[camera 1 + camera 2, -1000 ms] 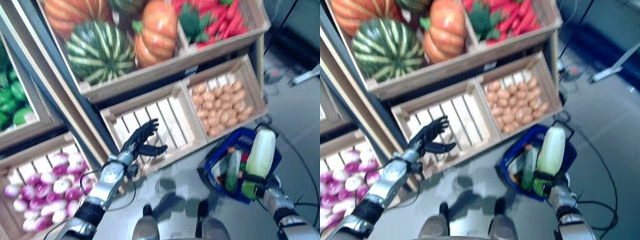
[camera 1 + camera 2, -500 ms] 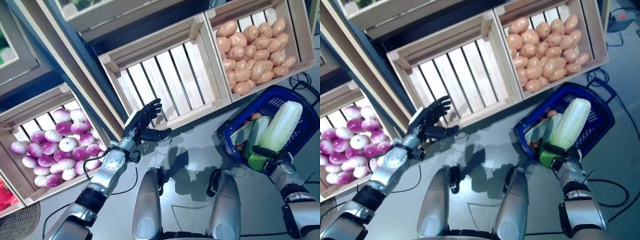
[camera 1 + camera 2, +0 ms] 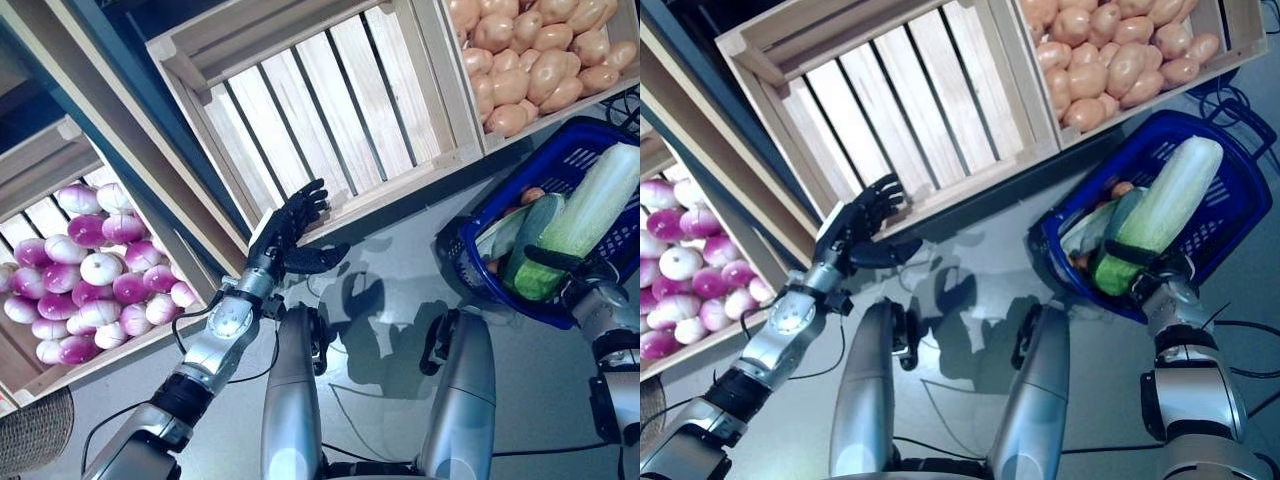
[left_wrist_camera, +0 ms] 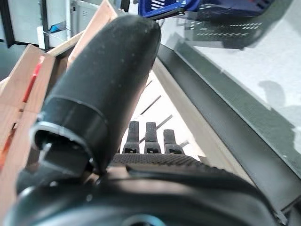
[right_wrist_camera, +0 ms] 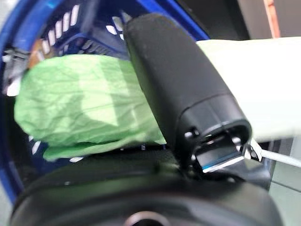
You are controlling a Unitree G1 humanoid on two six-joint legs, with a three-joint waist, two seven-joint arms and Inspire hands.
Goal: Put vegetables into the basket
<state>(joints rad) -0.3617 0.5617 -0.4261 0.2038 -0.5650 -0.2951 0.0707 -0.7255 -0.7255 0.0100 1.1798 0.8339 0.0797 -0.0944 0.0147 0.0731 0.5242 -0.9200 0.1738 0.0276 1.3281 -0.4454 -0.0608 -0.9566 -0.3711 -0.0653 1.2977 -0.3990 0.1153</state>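
Note:
A blue plastic basket point(image 3: 463, 262) stands on the floor at the right, below the potato crate. A dark green cucumber point(image 3: 531, 228) and other vegetables lie in it. My right hand point(image 3: 1167, 284) is opening around the leafy green end of a long pale napa cabbage point(image 3: 1168, 203), which slants over the basket's inside. In the right wrist view the thumb point(image 5: 175, 84) lies across the cabbage point(image 5: 87, 109). My left hand point(image 3: 283, 228) is open and holds nothing, its fingers point(image 4: 146, 135) straight in front of the empty slatted crate point(image 3: 320, 110).
A crate of potatoes point(image 3: 530, 55) sits at the upper right. Purple and white turnips point(image 3: 90, 290) fill a crate at the left. A wicker basket point(image 3: 32, 440) shows at the lower left corner. Grey floor lies between the crates and the basket.
The camera has tipped down, so the pumpkins and watermelon have left the picture. My right hand is now opening around the cabbage over the basket. The left hand keeps its open pose.

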